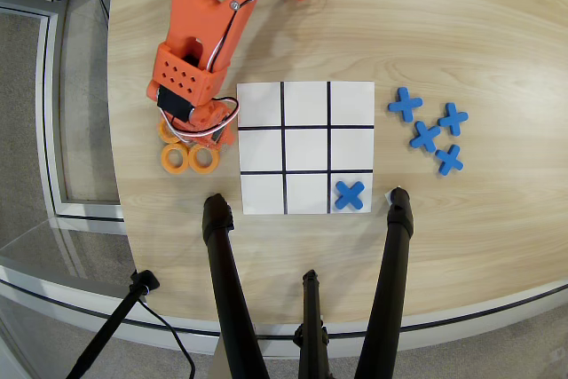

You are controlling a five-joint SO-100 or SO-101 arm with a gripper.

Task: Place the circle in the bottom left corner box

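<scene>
Reaching step: my tool (182, 130) sits over the orange rings (189, 158) left of the board (306, 148), jaw state hidden; next, pinch one ring.

The arm (213, 15) is made of bright orange plastic with smooth, rounded shells. Its wrist block (184, 80) has a flat face with rows of small round holes. Thin cables (232, 24) — white, red and black — run along the arm and curl out below the wrist. A dark motor block (170, 101) shows there.
</scene>
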